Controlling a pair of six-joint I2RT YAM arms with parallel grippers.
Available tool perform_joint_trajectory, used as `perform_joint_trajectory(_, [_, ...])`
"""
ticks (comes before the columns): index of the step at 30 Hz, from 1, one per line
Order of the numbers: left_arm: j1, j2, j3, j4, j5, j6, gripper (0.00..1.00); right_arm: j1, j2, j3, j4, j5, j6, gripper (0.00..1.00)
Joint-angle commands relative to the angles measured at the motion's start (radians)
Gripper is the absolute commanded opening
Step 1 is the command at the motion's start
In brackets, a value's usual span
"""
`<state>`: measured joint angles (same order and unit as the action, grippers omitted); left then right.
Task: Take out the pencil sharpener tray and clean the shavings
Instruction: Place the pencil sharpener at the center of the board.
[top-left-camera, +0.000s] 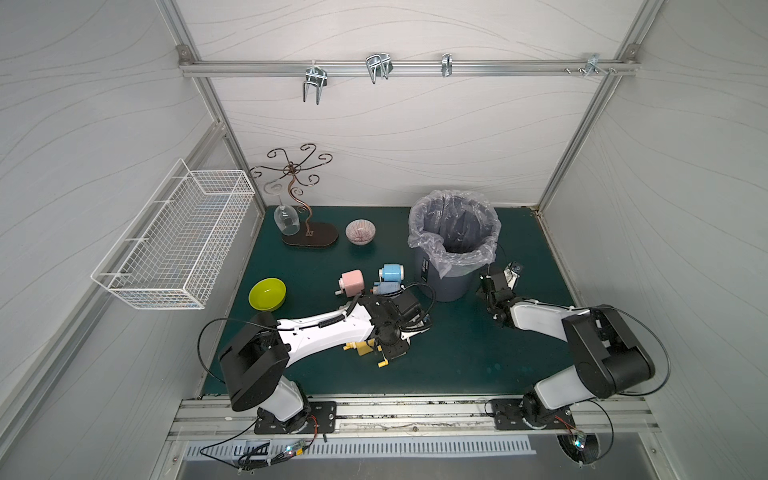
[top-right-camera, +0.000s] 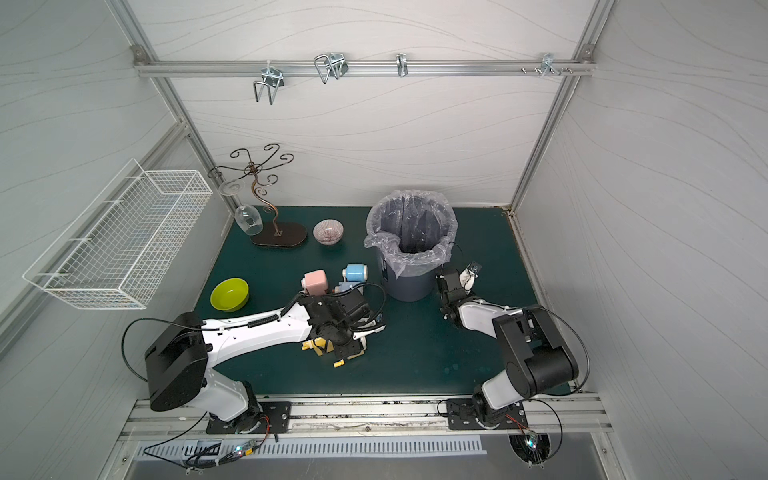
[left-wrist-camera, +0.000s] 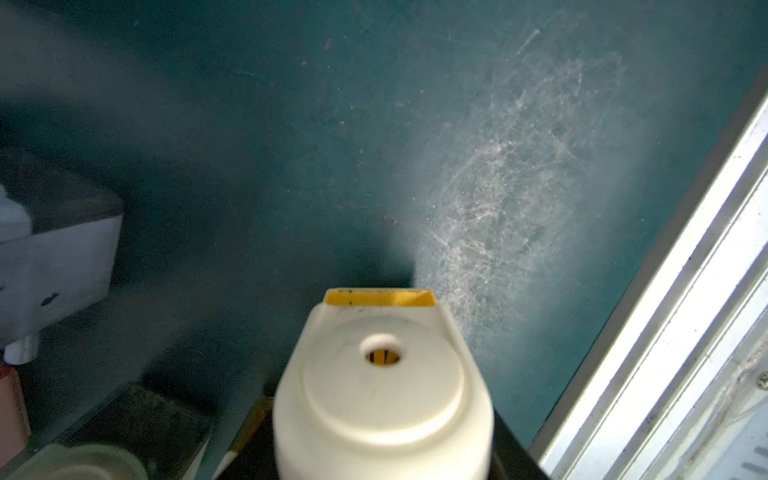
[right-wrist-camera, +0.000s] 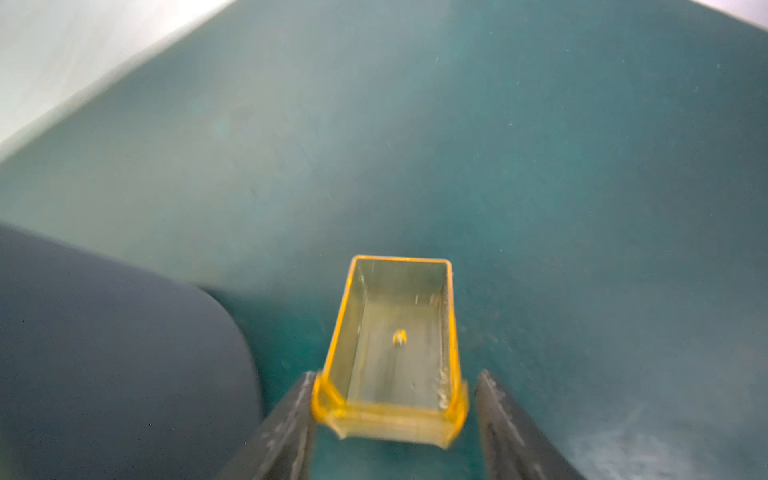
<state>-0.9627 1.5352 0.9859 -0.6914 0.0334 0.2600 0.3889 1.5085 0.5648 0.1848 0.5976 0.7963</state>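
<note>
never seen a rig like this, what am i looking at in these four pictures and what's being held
Two robot arms stand at the near edge of a green mat, each ending in a two-fingered gripper. Two pictures look down from overhead; two come from cameras on the wrists. The left gripper is clamped on a cream pencil sharpener with yellow parts. The right gripper, beside the bin, has its fingers either side of a clear yellow tray, with a gap on one side, so it looks open. The tray holds only a speck. Also on the mat: a pink sharpener, a blue sharpener and a green bowl.
</note>
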Motion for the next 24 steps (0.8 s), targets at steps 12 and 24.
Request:
perform_joint_trajectory(12, [0.021, 0.067, 0.033, 0.078, -0.032, 0.017, 0.0, 0.01, -0.192, -0.023, -0.221, -0.086, -0.069, 0.96])
perform_joint_trajectory(24, [0.019, 0.153, 0.068, 0.148, -0.079, 0.07, 0.0, 0.0, -0.575, -0.062, -0.391, -0.072, -0.091, 0.96])
